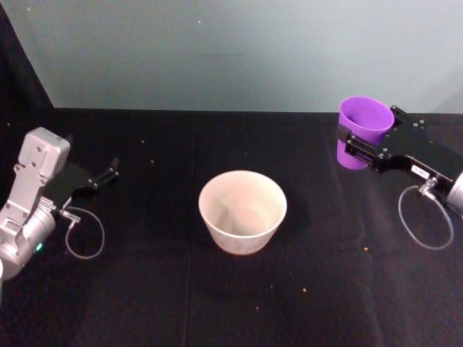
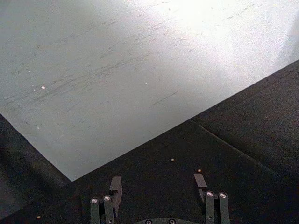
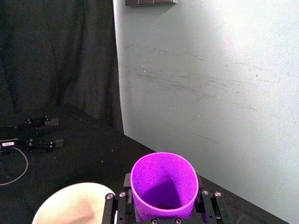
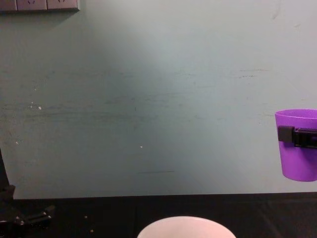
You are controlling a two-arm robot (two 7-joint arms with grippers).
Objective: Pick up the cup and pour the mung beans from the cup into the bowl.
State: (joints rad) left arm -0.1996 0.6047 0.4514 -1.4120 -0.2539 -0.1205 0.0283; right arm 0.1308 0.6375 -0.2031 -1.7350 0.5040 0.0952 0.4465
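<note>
My right gripper (image 1: 363, 148) is shut on the purple cup (image 1: 366, 116), clamping its wall below the rim. It holds the cup upright, above the table and to the right of the bowl (image 1: 242, 235). In the chest view the cup (image 4: 298, 158) hangs clear of the tabletop. A few mung beans (image 3: 163, 206) lie at the bottom of the cup (image 3: 159, 179). The pale bowl stands at the table's middle, and its inside looks bare. My left gripper (image 1: 108, 173) rests open at the far left, its fingers (image 2: 115, 185) spread with nothing between them.
A black cloth (image 1: 145, 289) covers the table, with a pale wall (image 4: 148, 99) right behind it. A few stray beans (image 1: 365, 249) lie on the cloth. Cable loops (image 1: 85, 242) hang beside both wrists.
</note>
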